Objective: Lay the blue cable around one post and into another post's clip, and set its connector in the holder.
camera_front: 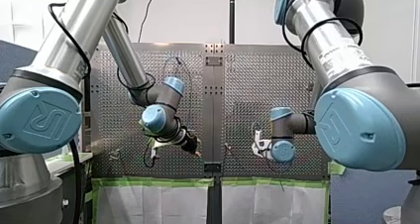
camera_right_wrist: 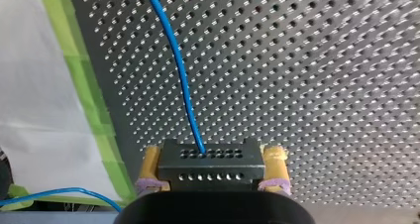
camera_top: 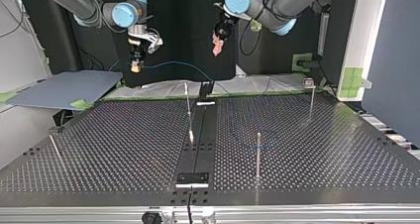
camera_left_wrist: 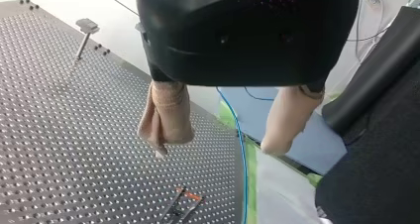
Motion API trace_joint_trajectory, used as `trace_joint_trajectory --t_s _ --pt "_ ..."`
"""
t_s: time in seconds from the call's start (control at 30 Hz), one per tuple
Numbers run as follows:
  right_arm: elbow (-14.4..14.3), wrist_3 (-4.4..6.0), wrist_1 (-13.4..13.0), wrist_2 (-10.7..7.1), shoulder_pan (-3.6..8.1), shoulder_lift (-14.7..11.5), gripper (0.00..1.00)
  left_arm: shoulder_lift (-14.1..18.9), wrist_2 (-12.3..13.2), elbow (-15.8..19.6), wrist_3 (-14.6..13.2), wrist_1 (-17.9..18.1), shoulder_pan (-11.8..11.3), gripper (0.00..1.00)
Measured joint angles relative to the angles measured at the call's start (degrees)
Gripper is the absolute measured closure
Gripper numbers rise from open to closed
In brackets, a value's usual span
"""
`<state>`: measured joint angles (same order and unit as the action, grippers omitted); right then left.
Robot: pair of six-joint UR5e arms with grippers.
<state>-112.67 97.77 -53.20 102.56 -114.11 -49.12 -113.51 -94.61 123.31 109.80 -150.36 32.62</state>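
Two yellow pads [camera_right_wrist: 151, 168] of my right end effector [camera_right_wrist: 213, 167] clamp the black connector [camera_right_wrist: 210, 159], and the blue cable [camera_right_wrist: 181, 75] runs from it out over the perforated surface [camera_right_wrist: 322, 85]. My left end effector [camera_left_wrist: 216, 145] hangs with its beige pads [camera_left_wrist: 168, 115] apart, gripping nothing.

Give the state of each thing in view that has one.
Right gripper, shut on the connector.
Connector, clamped between yellow pads, above the table.
Blue cable, attached to the connector, trailing loose.
Left gripper, open, empty.
Clip post, upright.
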Motion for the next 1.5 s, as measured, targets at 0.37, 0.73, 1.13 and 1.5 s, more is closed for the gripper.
trace_joint_trajectory --t_s 0.37,0.73,1.13,1.5 --pt "-0.57 0.46 1.99 -0.2 -1.61 -4.03 0.82 -0.16 -0.17 -0.01 0.44 6.44 0.77 0.0" --pt "-0.58 0.57 1.9 -2.24 -3.33 -4.12 0.82 -0.17 -0.23 0.0 2.21 12.3 2.24 0.0" --pt "-0.56 0.68 2.71 -2.56 -4.02 -4.93 0.82 -0.2 -4.66 0.05 2.89 19.2 3.8 0.0" --pt "-0.87 0.44 5.14 -2.34 -5.15 -9.79 0.82 -3.24 -9.85 0.22 1.21 25.24 4.86 0.0"
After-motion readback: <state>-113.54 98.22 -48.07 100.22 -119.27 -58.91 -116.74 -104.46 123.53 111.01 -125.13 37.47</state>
